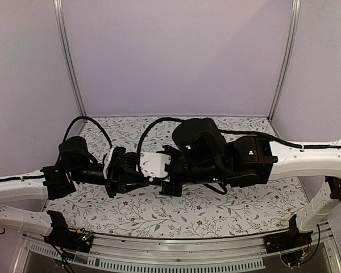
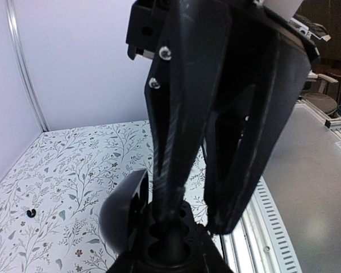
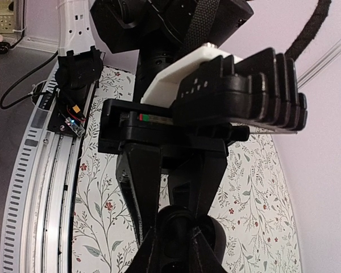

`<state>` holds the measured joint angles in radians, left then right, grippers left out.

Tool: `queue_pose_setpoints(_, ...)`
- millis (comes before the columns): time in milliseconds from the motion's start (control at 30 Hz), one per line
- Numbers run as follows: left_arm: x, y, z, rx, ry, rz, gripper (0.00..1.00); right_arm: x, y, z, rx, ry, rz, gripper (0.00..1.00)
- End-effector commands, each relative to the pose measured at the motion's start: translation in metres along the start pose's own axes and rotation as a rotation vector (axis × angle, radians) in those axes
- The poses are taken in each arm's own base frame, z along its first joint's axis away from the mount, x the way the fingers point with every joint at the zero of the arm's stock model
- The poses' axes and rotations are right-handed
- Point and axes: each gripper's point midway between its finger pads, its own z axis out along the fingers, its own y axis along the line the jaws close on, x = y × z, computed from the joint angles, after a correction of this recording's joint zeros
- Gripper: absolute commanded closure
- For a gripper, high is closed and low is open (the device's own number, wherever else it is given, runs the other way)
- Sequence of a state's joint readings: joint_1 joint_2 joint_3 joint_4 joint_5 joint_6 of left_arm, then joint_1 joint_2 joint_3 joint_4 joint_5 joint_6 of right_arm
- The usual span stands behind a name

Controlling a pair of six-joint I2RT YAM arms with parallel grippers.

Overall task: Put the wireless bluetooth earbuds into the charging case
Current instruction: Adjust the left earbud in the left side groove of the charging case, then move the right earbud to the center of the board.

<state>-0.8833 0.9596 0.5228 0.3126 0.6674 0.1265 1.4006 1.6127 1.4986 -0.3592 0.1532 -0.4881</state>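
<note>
Where the left arm (image 1: pixel 74 165) and the right arm (image 1: pixel 307 159) meet over the middle of the floral desk (image 1: pixel 227 210), their wrists crowd head to head and hide whatever lies between them. From above, neither the case nor an earbud can be made out, and I cannot tell the state of either end effector from this view.

From the left wrist, the case (image 2: pixel 159 242) sits at the bottom edge. It is open, with its lid (image 2: pixel 122 213) swung out to the left and round wells showing in its base. The right end effector (image 2: pixel 193 223) comes down from the top of this view, its two long black fingers (image 2: pixel 179 142) slightly parted. One tip reaches into the case and the other stands just beside the case's right edge. Nothing shows between the tips, so it looks released. One earbud (image 2: pixel 30 213) lies alone on the desk, well apart from the case, on the far side away from the near rail (image 2: pixel 256 227). The second earbud cannot be found.

From the right wrist, the left end effector (image 3: pixel 171 207) faces the camera with a white mount on top. Its fingers converge downward and are clenched on the rounded black case at the bottom of the view. The rail runs down the left side, and the floral desk fills the right.
</note>
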Motion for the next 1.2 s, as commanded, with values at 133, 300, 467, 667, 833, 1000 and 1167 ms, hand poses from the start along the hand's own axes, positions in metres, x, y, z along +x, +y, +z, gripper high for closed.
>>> queue_pose_setpoints(133, -0.015, 0.006, -0.003, -0.03, -0.04, 0.033, 1.0, -0.027, 0.001, -0.034, -0.046, -0.123, 0.013, 0.79)
queue_pose_setpoints(300, -0.015, 0.008, -0.003, -0.036, -0.042, 0.031, 1.0, -0.04, -0.004, -0.055, -0.062, -0.219, 0.045, 0.76)
queue_pose_setpoints(467, -0.016, 0.008, -0.005, -0.042, -0.047, 0.024, 1.0, -0.009, -0.065, -0.072, 0.014, -0.253, 0.228, 0.71)
queue_pose_setpoints(667, -0.018, 0.009, -0.006, -0.049, -0.055, 0.023, 1.0, 0.086, -0.168, -0.096, 0.24, -0.195, 0.518, 0.67)
queue_pose_setpoints(833, -0.019, 0.01, -0.005, -0.044, -0.058, 0.023, 1.0, 0.173, -0.212, -0.074, 0.354, -0.05, 0.676, 0.67)
queue_pose_setpoints(1000, -0.019, 0.01, -0.008, -0.056, -0.06, 0.027, 1.0, 0.237, -0.225, -0.031, 0.407, 0.143, 0.69, 0.69)
queue_pose_setpoints(1167, -0.018, 0.01, -0.008, -0.057, -0.061, 0.026, 1.0, 0.295, -0.225, 0.025, 0.39, 0.3, 0.729, 0.71)
